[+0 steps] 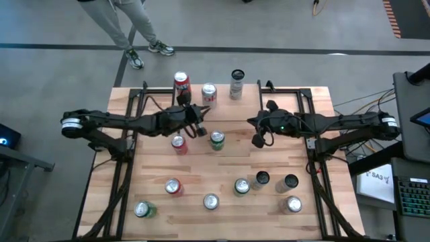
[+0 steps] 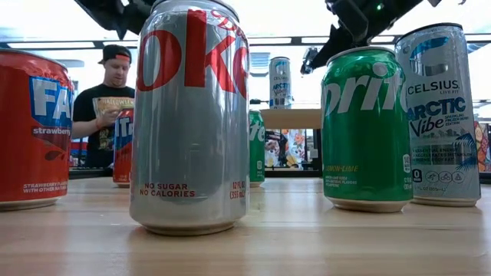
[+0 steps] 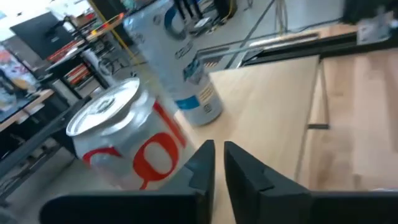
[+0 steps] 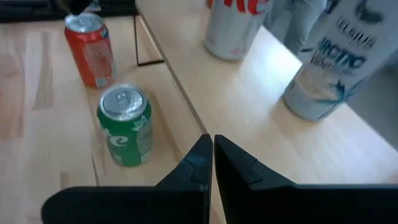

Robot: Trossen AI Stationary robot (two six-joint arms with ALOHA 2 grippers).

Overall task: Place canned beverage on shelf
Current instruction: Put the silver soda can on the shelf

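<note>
Now left pincer [image 1: 199, 130] together, empty, over shelf [image 1: 222, 107] edge, seemingly near silver can [image 1: 208, 92]; right pincer [image 1: 257, 140] together.

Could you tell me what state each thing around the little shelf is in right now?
left tool: shut, empty, next to the Diet Coke can.
right tool: shut, empty.
Diet Coke can: upright on the shelf.
Celsius can: upright on the shelf.
Sprite can: upright on the table.
</note>
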